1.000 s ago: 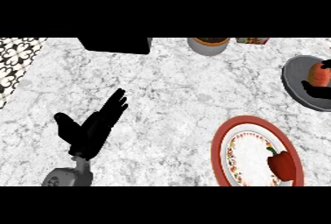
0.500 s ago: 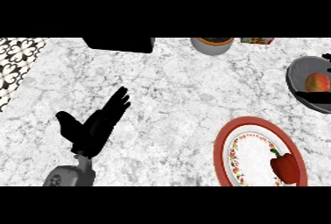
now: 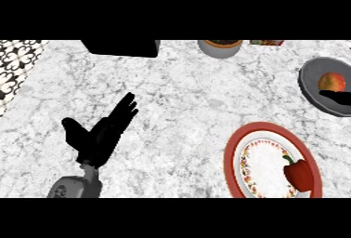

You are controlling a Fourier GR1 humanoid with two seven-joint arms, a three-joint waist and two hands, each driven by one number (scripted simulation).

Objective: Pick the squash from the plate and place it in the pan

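A single head view looks steeply down on the marble bench (image 3: 185, 107). The forearm enters from the lower edge at the left, the plate (image 3: 237, 155) sits low right, and the pan (image 3: 308, 88) is cut by the right edge.

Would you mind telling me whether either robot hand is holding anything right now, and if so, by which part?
Nothing is seen held. The left robot hand rests open above the bare counter, fingers straight. Only a dark tip of the right robot hand shows, over the pan; its grip cannot be told.

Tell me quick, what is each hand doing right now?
Left hand: open, fingers straight, resting over the counter, holding nothing.
Right hand: only a dark part shows at the pan; cannot be told.
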